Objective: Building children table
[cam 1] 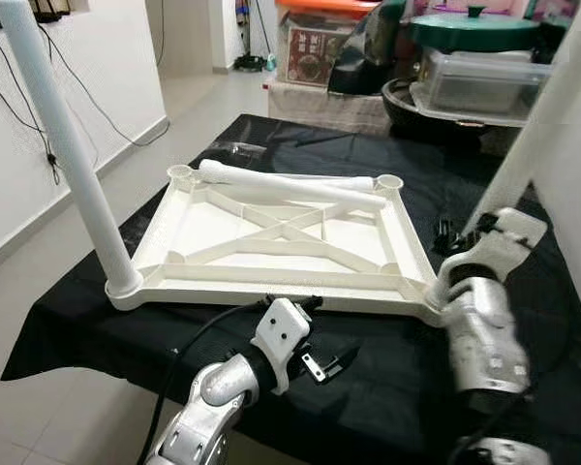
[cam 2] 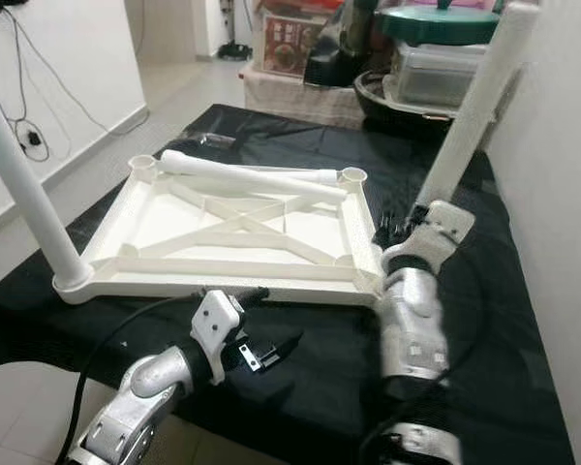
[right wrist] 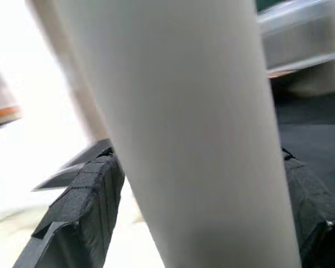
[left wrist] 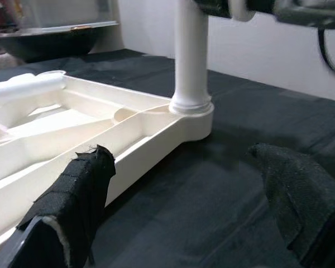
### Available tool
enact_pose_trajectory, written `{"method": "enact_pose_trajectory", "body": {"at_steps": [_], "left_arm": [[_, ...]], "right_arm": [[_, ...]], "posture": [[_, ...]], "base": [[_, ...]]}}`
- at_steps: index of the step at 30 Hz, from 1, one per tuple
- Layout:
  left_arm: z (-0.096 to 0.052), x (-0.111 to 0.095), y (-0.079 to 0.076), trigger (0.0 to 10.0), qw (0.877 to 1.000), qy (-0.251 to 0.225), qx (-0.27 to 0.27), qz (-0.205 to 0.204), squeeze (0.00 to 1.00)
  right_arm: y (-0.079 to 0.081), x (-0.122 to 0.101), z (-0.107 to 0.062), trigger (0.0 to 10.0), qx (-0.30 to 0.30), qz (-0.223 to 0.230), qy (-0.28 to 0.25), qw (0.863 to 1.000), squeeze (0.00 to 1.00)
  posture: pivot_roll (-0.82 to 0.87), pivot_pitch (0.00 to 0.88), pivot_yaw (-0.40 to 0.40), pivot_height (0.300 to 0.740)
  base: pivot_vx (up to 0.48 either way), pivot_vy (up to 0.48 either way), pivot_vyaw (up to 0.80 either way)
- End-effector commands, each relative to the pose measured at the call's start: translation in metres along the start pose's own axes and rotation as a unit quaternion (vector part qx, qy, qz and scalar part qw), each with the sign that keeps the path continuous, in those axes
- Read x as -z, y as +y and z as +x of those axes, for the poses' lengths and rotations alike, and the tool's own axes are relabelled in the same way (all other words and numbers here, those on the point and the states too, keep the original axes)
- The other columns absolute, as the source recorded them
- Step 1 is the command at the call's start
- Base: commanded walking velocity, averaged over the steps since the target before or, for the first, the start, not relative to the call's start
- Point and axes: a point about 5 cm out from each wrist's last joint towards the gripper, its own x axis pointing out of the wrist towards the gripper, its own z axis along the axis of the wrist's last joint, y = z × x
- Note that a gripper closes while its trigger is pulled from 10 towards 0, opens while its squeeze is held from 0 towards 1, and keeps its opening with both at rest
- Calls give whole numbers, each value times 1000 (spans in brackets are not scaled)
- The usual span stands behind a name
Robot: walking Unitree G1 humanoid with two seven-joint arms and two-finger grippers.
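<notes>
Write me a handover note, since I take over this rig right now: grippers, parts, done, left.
Right gripper: shut on the near-right leg, low on it, just above its socket.
Left gripper: open, holding nothing, over the black cloth before the tabletop's near edge.
Tabletop: upside down on the cloth.
Done: near-left leg stands in its corner; the near-right one stands in its own.
Left: both far corner sockets are bare; loose legs lie across the far end.
</notes>
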Motion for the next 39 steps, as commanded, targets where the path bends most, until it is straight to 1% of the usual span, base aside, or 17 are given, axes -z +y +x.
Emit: {"method": "enact_pose_trajectory", "body": {"at_steps": [1,5,8,13,14,17,18,20,26,30,31,32,33,35,37,38,39], "left_arm": [[0,3,1,10000,1000,10,-1,2,0],[1,3,2,10000,1000,10,0,3,0],[1,4,3,10000,1000,11,-1,4,0],[0,4,3,10000,1000,11,-1,6,0],[1,4,3,10000,1000,12,-1,6,0],[1,4,3,10000,1000,12,-1,6,0],[1,4,3,10000,1000,12,-1,6,0],[1,4,3,10000,1000,12,-1,7,0],[0,4,3,10000,1000,12,-2,5,0],[0,4,2,10000,1000,12,-2,4,0],[0,4,2,10000,1000,12,-1,3,0],[0,4,2,10000,1000,12,0,3,0],[0,4,2,10000,1000,12,0,3,0],[1,4,1,10000,1000,12,1,2,0],[1,4,1,10000,1000,12,1,2,0],[1,4,1,10000,1000,12,0,2,0],[1,4,1,10000,1000,12,0,2,0]], "right_arm": [[22,3,-13,10000,-188,47,49,980,0],[27,-1,-28,10000,-284,50,77,954,0],[37,1,-37,10000,-386,26,121,914,0],[48,11,-34,10000,-443,5,155,883,0],[50,14,-33,7647,-449,-3,162,878,0],[51,16,-32,7647,-453,-9,167,875,0],[52,18,-30,0,-448,-19,169,878,0],[52,21,-24,0,-425,-30,169,889,0],[28,20,6,0,-206,-99,114,967,0],[9,14,13,0,-82,-96,86,988,0],[-4,10,15,0,7,-99,71,993,0],[-16,7,13,0,86,-103,60,989,0],[-16,7,13,0,86,-103,60,989,0],[-43,0,-3,0,286,-120,38,950,0],[-43,0,-3,0,286,-120,38,950,0],[-49,-1,-22,0,410,-122,18,904,0],[-49,-1,-22,0,410,-122,18,904,0]], "posture": [[64,0,-49,740],[66,0,-50,740],[71,0,-48,740],[71,0,-48,740],[74,0,-46,740],[74,0,-46,740],[77,0,-46,740],[77,0,-46,740],[73,0,-50,740],[72,0,-50,740],[72,0,-50,740],[72,0,-50,740],[72,0,-50,740],[64,0,-50,740],[64,0,-50,740],[65,0,-52,740],[65,0,-52,740]], "base": [[0,0,0],[0,0,0],[0,0,0],[0,0,0],[0,0,0],[0,0,0],[0,0,0],[0,0,0],[0,0,0],[0,0,0],[0,0,0],[0,0,0],[0,0,0],[0,0,0],[0,0,0],[0,0,0],[0,0,0]]}}
